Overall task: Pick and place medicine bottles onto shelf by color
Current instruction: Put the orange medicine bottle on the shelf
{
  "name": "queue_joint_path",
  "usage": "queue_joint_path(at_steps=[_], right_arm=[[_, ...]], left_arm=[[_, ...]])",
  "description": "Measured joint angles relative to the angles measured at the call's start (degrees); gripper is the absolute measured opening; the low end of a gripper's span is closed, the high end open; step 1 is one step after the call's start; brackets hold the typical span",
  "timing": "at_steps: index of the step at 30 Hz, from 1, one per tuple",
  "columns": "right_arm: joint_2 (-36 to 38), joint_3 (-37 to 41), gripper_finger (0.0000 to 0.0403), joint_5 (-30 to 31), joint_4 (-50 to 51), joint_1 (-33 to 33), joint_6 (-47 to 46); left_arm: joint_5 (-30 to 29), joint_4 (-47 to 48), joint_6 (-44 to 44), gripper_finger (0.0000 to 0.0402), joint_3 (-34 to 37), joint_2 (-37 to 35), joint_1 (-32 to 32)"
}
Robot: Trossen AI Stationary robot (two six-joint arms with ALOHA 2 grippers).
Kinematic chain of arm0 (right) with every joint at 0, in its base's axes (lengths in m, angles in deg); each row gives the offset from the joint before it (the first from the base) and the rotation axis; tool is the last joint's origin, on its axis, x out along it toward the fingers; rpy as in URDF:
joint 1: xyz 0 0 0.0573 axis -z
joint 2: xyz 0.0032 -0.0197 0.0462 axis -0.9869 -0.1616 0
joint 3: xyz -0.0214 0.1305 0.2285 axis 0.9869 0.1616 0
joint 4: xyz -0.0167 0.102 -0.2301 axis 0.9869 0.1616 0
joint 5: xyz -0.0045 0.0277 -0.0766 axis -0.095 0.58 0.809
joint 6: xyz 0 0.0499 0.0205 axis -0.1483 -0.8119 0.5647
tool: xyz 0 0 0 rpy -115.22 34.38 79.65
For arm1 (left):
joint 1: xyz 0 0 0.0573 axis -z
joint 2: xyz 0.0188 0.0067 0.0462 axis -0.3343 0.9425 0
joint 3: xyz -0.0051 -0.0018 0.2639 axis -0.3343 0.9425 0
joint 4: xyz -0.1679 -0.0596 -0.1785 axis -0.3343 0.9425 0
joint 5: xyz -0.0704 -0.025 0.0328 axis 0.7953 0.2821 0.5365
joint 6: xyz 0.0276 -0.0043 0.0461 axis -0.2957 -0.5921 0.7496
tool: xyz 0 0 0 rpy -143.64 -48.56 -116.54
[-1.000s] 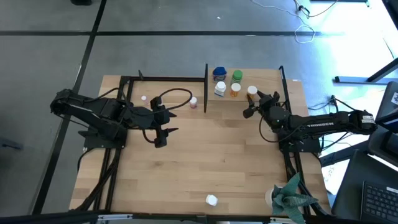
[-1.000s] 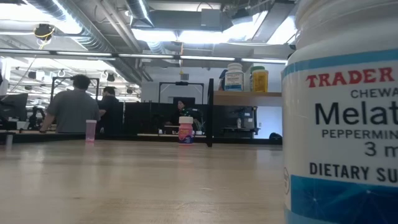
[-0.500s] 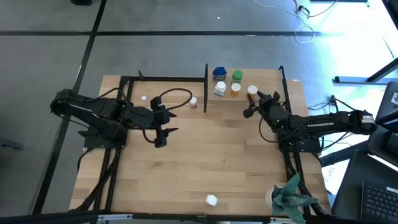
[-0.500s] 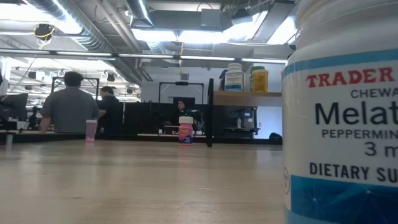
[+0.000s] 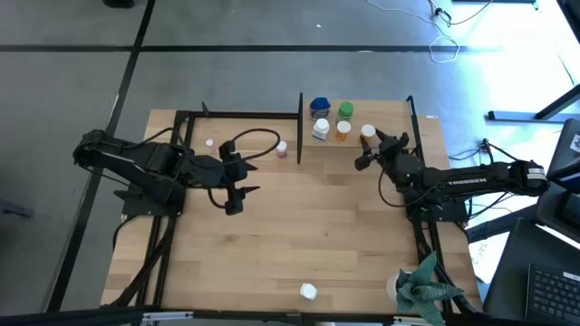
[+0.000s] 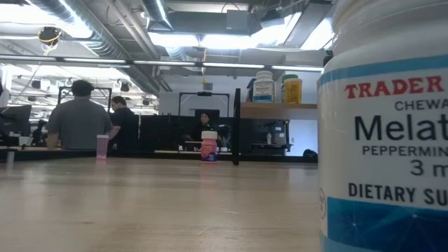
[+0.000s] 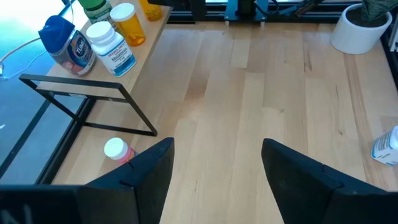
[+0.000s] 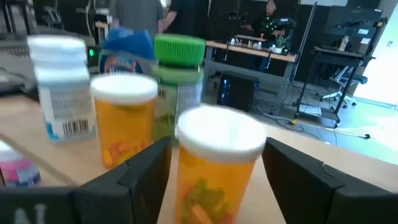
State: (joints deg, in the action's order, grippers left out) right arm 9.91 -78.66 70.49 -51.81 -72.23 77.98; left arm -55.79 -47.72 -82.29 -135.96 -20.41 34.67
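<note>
Right gripper [image 8: 211,180] sits wide open around the orange bottle [image 8: 217,163] on the shelf [image 5: 381,116]; other bottles crowd just beyond, so backing out crooked could topple them.

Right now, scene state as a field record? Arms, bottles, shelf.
left gripper: open, empty, waiting over bare tabletop left of centre
right gripper: open, around an orange bottle with a white cap, not shut on it
shelf: holds the blue-capped bottle, white bottle, green-capped bottle and a second orange bottle
pink bottle: on the table, left of the shelf's black upright
melatonin bottle: near the table's front edge, not yet placed
plant: front right corner
</note>
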Motion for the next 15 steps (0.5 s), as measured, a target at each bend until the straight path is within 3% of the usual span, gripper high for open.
queue_joint_path(at_steps=[15], right_arm=[[0.0, 0.0, 0.0252, 0.06, -5.67, 0.0, 3.36]], left_arm=[[-0.01, 0.0, -0.02, 0.0236, 0.0, 0.0, 0.0]])
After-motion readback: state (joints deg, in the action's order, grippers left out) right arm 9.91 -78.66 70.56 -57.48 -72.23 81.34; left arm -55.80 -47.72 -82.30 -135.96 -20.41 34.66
